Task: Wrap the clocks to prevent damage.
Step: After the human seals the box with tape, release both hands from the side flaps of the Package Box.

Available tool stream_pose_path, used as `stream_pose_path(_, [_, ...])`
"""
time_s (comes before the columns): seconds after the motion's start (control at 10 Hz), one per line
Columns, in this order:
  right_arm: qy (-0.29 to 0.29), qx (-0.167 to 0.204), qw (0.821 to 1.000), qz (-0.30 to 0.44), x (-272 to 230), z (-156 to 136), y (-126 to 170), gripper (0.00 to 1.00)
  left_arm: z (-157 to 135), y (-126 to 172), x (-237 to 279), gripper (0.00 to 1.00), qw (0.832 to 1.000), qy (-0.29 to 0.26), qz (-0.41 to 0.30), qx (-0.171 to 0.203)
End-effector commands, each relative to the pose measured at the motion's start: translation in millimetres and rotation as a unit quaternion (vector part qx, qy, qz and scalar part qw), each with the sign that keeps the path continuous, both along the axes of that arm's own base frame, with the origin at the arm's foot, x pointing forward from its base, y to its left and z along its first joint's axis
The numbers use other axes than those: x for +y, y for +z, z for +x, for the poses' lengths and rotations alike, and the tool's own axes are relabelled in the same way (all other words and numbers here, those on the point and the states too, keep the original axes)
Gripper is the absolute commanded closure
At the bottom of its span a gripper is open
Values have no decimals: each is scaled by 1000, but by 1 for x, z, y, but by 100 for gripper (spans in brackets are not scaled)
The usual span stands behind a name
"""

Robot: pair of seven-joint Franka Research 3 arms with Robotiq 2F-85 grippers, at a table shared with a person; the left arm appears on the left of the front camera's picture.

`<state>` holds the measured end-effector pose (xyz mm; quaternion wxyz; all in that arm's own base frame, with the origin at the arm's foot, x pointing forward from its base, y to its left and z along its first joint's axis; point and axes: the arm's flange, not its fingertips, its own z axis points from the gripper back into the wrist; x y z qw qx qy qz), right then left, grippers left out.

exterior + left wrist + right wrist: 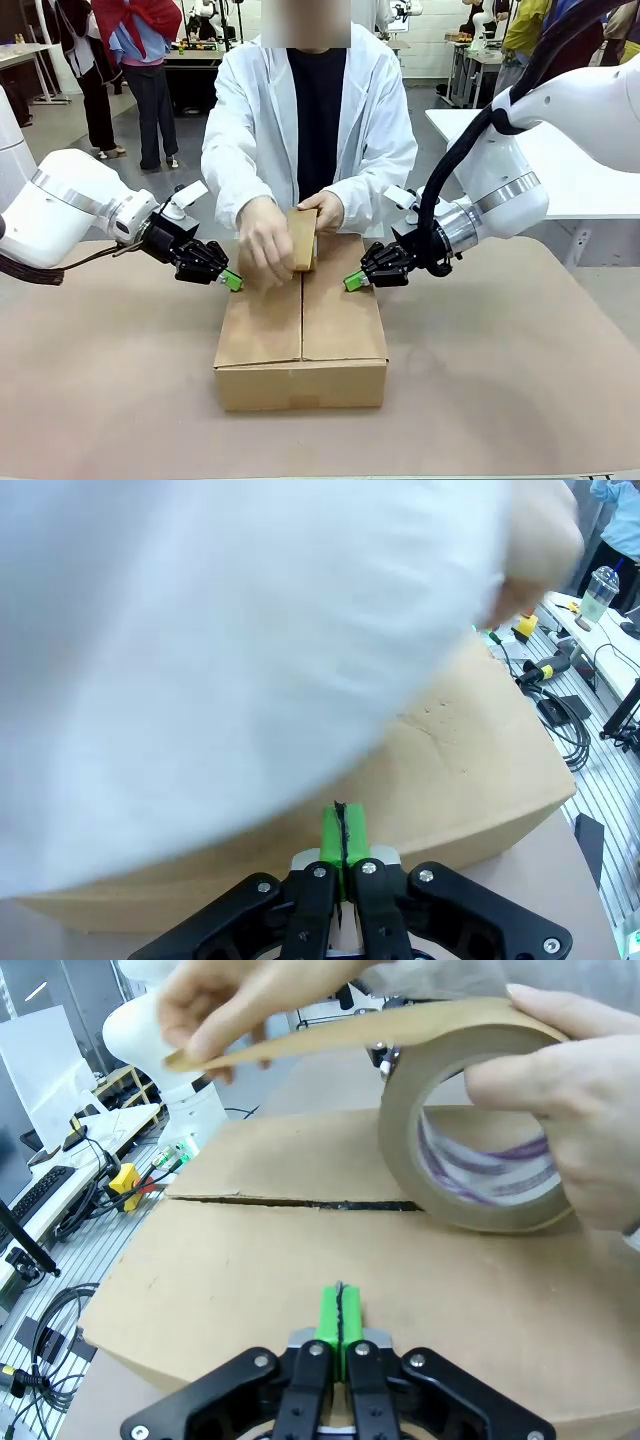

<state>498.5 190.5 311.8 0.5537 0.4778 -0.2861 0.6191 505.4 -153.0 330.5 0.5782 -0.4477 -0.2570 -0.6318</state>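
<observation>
Jaws pressed together on both grippers, left gripper (232,281) at nine o'clock and right gripper (353,282) at three, tips against the carton (301,340); person's hands (264,240) stretched a tape roll (302,238) over its seam.

Matt brown cardboard carton (300,330)

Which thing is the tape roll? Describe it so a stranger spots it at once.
Start at the brown carton in the middle of the table. At its far end, over the seam between the closed flaps, the person's hands hold the tape roll. It is a ring of brown tape with a loose strip pulled off it, the only round thing there.
</observation>
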Motion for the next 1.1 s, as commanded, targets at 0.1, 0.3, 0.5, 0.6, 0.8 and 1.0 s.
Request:
stream_pose_path(0.1, [-2, 2, 1000, -3, 0, 0, -4, 99, 0, -2, -1, 100, 1000, 1, 2, 0])
stream_pose_path(0.3, [-2, 2, 1000, -3, 0, 0, -4, 99, 0, -2, -1, 100, 1000, 1, 2, 0])
stream_pose_path(0.5, [-2, 2, 1000, -3, 0, 0, -4, 99, 0, -2, -1, 100, 1000, 1, 2, 0])
stream_pose_path(0.6, [-2, 2, 1000, -3, 0, 0, -4, 99, 0, -2, -1, 100, 1000, 1, 2, 0])
stream_pose_path(0.8, [-2, 2, 1000, -3, 0, 0, -4, 99, 0, -2, -1, 100, 1000, 1, 2, 0])
stream_pose_path(1.0, [-2, 2, 1000, -3, 0, 0, -4, 99, 0, -2, -1, 100, 1000, 1, 2, 0])
